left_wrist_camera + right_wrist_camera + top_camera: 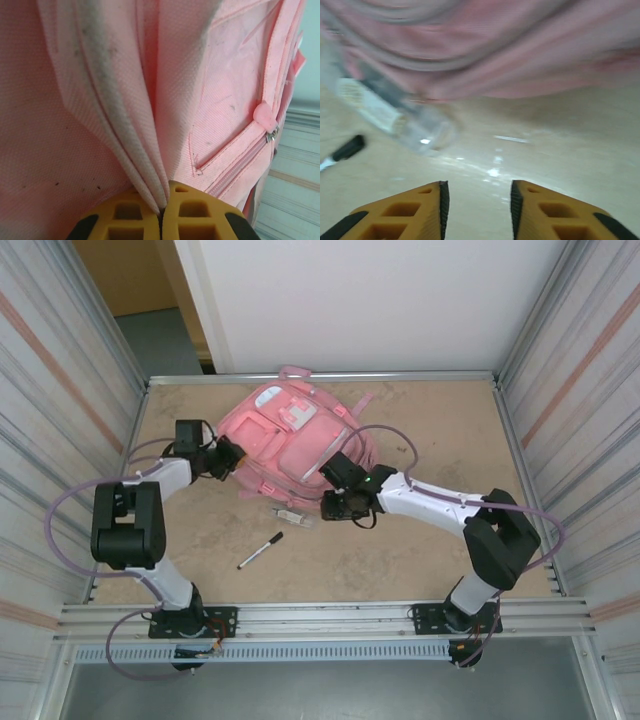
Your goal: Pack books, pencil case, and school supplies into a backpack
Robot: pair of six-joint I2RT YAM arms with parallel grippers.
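Observation:
The pink backpack (295, 435) lies flat at the back middle of the table. My left gripper (234, 458) is at its left edge, shut on a fold of the pink backpack fabric (150, 100), which is pinched between the yellow fingertips (190, 210). My right gripper (326, 508) hovers low at the backpack's near edge (495, 50), open with nothing between its fingers (535, 205). Just left of it lies a small pale, clear stick-shaped piece (292, 515) (395, 117). A black marker pen (260, 550) (347, 148) lies nearer the front. The books and pencil case are out of view.
A pink zip pull (264, 114) sits on the backpack's side seam. Metal walls (560, 390) enclose the sandy tabletop (430, 560) on both sides, and a rail (330, 620) runs along the near edge.

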